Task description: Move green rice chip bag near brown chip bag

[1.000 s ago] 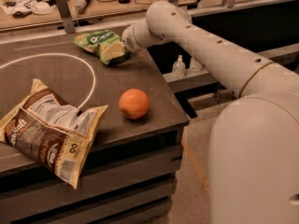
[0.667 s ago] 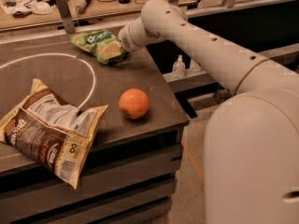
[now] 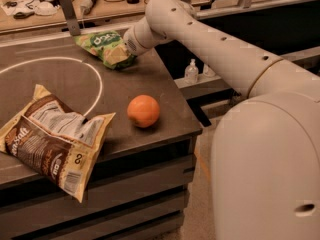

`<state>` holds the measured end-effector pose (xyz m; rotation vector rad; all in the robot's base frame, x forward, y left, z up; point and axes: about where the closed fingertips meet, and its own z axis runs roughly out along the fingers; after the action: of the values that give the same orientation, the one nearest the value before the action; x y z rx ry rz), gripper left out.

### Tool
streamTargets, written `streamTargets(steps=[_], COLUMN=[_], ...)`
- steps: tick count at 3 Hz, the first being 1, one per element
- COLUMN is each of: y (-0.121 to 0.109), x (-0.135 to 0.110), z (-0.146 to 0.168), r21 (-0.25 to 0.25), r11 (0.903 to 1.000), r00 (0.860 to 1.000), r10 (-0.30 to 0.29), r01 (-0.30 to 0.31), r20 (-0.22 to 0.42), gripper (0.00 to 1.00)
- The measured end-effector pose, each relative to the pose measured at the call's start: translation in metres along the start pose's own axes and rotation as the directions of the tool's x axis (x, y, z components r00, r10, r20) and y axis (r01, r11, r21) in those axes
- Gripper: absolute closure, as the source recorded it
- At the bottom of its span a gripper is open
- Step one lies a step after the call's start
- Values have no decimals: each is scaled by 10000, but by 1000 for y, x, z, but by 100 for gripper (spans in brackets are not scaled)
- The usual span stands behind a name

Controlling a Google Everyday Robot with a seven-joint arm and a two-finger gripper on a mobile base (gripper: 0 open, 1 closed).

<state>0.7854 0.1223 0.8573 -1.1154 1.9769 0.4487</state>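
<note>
Gripper [image 3: 125,53] at green rice chip bag [image 3: 102,45], far side of table [image 3: 155,79]; hold on it impossible to tell. Grasp step, apparently. Next: firm grip, then carry past orange [image 3: 143,111] toward brown chip bag [image 3: 50,139], near-left corner.

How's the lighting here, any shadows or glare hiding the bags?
Camera view: warm, dim light, no glare on the brown chip bag; soft shadow under the orange; the gripper, at the far green rice chip bag, shades its right end.
</note>
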Motion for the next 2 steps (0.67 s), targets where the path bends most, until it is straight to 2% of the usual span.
streamTargets(steps=[1,2], y=[-11,-23], x=[0,-5], z=[-13,-34], r21=[-45,-313], r11=[10000,9995], r00=[9984,9905], r10=[-13,-26], r01=[15,69], r20=[567,1374], gripper=[100,100])
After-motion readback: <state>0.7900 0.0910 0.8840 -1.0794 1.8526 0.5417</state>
